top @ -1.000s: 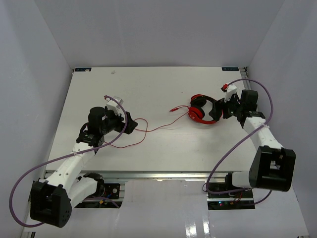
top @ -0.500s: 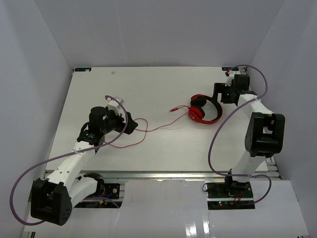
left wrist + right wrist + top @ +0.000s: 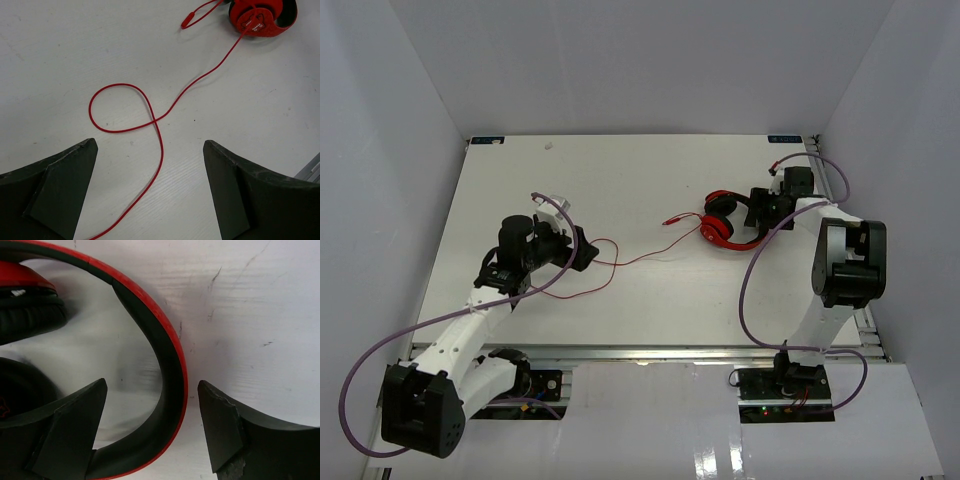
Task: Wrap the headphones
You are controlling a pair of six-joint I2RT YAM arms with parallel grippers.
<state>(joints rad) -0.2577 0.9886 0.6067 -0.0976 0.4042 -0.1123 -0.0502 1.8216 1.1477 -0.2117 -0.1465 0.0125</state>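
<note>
The red headphones lie flat at the table's middle right, ear cups to the left and headband curving to the right. Their thin red cord trails left across the table and makes a loop. My right gripper is open, low over the table, with its jaws on either side of the headband and a gap on each side. My left gripper is wide open over the cord, which passes between its fingers untouched. In the top view the left gripper sits at the cord's left end.
The cord's plug end lies just left of the ear cups. Thick purple cables hang along both arms. White walls close in the table on the left, back and right. The metal rail marks the near edge.
The right arm swung from the headphones' right side to the back right corner, then came back down onto the headband, and its jaws have narrowed a little. The left arm stayed put.
</note>
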